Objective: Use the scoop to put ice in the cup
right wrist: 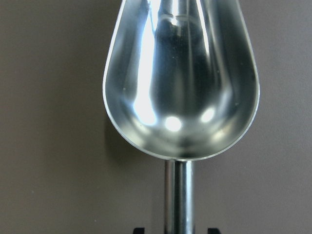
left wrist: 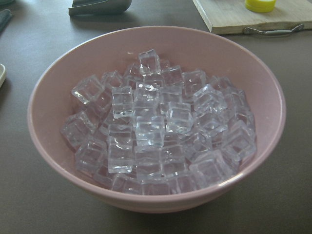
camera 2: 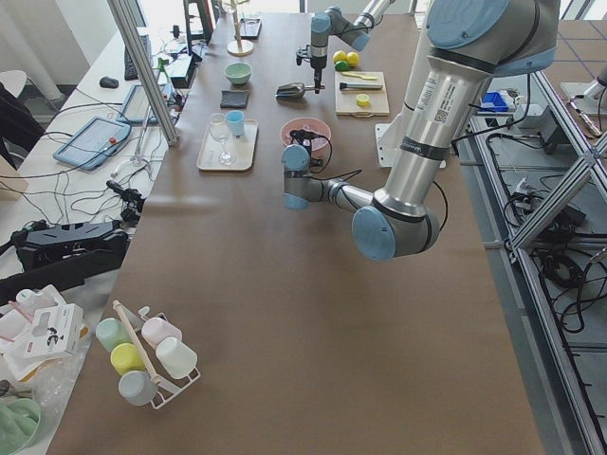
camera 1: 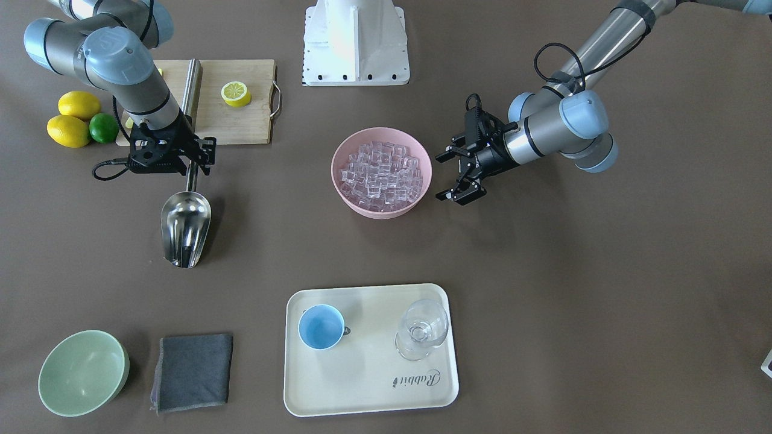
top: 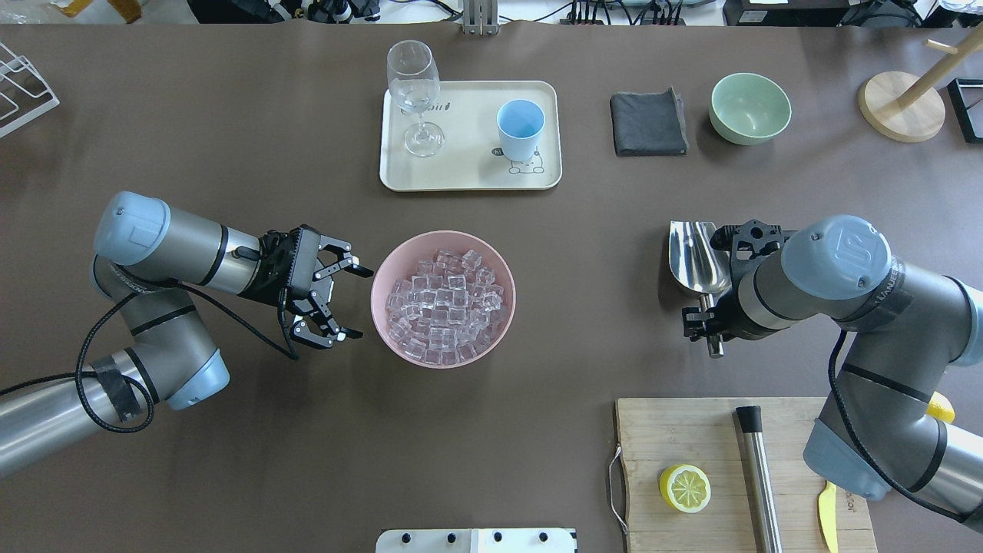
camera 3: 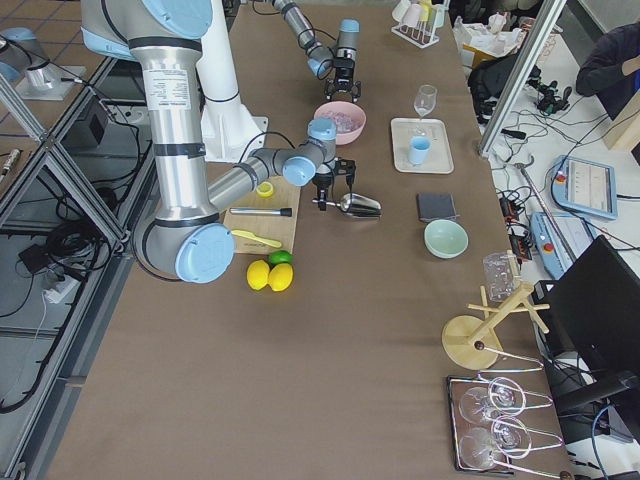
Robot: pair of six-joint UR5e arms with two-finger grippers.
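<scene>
1. Now the scoop (camera 1: 186,226), shiny steel with a rounded trough and a thin straight handle, lies on the bench (camera 1: 543,301), well off to the robot's right of the pink bowl (top: 399,257).
2. The right tool (top: 712,321) straddles the scoop's handle, jaws spread, with a gap on each side.
3. The left tool (top: 361,302) hangs spread just beside the bowl's opposite side.
4. The ice (top: 443,307), clear cubes, is heaped in the bowl. The light-blue cup (camera 1: 321,326) stands beyond it on a tray (camera 1: 368,398).
</scene>
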